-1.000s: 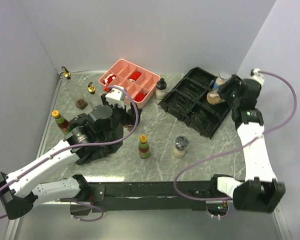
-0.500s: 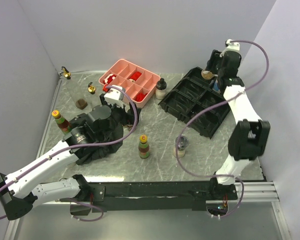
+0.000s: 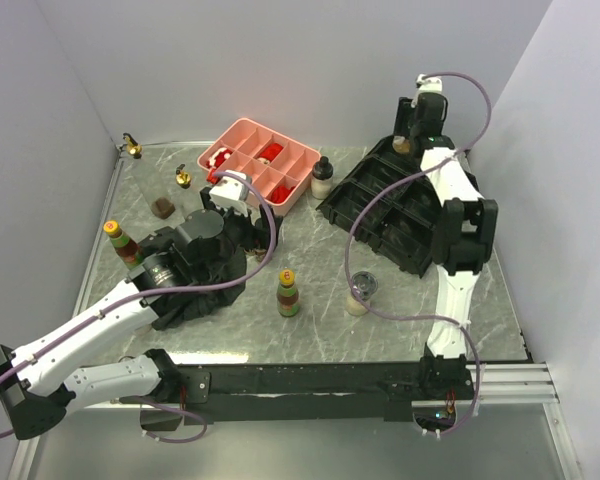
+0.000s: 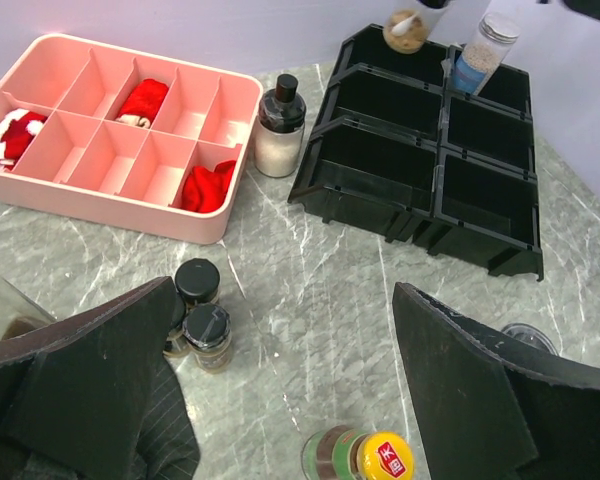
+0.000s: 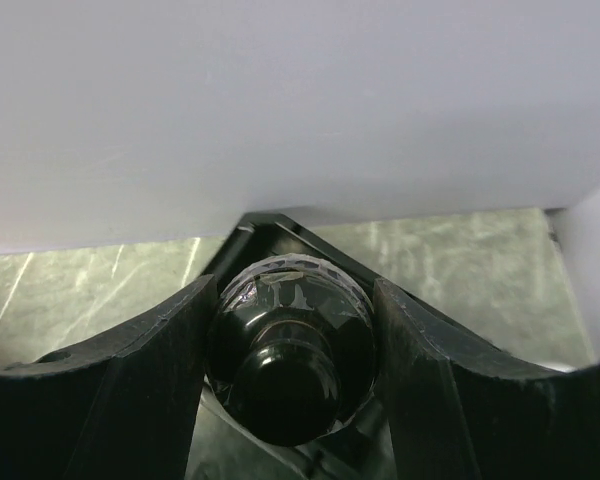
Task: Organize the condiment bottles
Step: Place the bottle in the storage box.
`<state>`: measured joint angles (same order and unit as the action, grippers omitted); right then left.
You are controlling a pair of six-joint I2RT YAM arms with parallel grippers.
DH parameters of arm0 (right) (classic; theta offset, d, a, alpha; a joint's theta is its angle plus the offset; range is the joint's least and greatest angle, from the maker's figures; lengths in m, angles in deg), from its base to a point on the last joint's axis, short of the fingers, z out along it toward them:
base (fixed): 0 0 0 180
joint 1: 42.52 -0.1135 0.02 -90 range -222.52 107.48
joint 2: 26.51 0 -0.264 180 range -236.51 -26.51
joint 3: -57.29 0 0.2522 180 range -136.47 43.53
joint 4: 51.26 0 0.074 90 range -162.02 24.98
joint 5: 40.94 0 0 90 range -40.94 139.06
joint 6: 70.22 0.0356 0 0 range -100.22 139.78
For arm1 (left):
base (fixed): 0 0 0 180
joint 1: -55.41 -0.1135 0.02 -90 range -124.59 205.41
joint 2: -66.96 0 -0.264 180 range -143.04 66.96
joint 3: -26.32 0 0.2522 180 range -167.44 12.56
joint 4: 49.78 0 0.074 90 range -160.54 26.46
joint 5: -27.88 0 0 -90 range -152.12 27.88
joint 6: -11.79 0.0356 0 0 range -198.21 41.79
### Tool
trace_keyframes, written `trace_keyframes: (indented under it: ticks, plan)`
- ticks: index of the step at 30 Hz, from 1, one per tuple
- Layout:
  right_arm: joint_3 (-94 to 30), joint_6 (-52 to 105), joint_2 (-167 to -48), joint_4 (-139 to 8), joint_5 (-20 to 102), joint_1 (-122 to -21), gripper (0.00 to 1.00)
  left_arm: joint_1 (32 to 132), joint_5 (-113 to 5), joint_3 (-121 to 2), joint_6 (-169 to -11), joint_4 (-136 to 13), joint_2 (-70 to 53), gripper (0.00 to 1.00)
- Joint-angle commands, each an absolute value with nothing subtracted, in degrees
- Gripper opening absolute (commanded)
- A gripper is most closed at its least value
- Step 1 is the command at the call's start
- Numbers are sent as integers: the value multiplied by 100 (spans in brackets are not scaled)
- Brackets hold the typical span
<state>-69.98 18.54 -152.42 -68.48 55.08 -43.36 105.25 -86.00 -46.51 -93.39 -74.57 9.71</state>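
I count two clear gold-spouted bottles [image 3: 132,147] toward the far left. There are two yellow-capped sauce bottles [image 3: 287,291] banded red and green, one by the left wall and one mid-table. There are also two grey-lidded shakers [image 3: 360,292]. One stands on the marble near the middle sauce bottle; the other, blue-labelled, stands upright in a far bin of the black organizer [image 4: 440,190].

A pale bottle with a black cap [image 4: 278,125] stands between the organizer and the pink tray [image 4: 110,205]. The tray holds red pieces [image 4: 205,185] in three of its eight compartments. Three small dark spice jars [image 4: 210,335] sit close together just beside the black cloth [image 3: 195,290]. A small brown item [image 3: 162,207] near the gold spouts is too small to make out.

The right gripper [image 5: 292,290] is clamped on a black-lidded jar [image 5: 290,370] with a ribbed cap. It holds the jar over the organizer's far end, by the back wall. The left gripper [image 4: 282,300] hangs above the cloth's edge with its jaws wide apart.
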Motion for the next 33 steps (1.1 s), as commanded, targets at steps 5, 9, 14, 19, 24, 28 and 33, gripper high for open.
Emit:
trace_keyframes:
  ticks: [5,9,14,19,24,28,33]
  plan:
    - [-7741,1969,-15825,-6519,6109,-4481,15,10542,-8769,-4808,-9192,-7260,904,97]
    - [-7820,2136,-16072,-6519,6224,-4481,17,10542,-8822,-4834,-9157,-7312,834,96]
    - [-7486,2048,-16098,-5967,5662,-4481,24,10542,-8840,-4808,-9130,-7259,799,97]
    - [-7679,2092,-16353,-6010,5539,-4481,38,10550,-8752,-4826,-9139,-7269,807,97]
    - [-7688,2110,-16380,-6018,5617,-4481,53,10542,-8726,-4843,-9139,-7303,781,96]
    - [-7539,2083,-16266,-5992,5617,-4489,56,10542,-8673,-4887,-9148,-7356,790,96]
    - [-7363,2110,-16335,-5834,5688,-4481,58,10542,-8691,-4835,-9139,-7312,834,96]
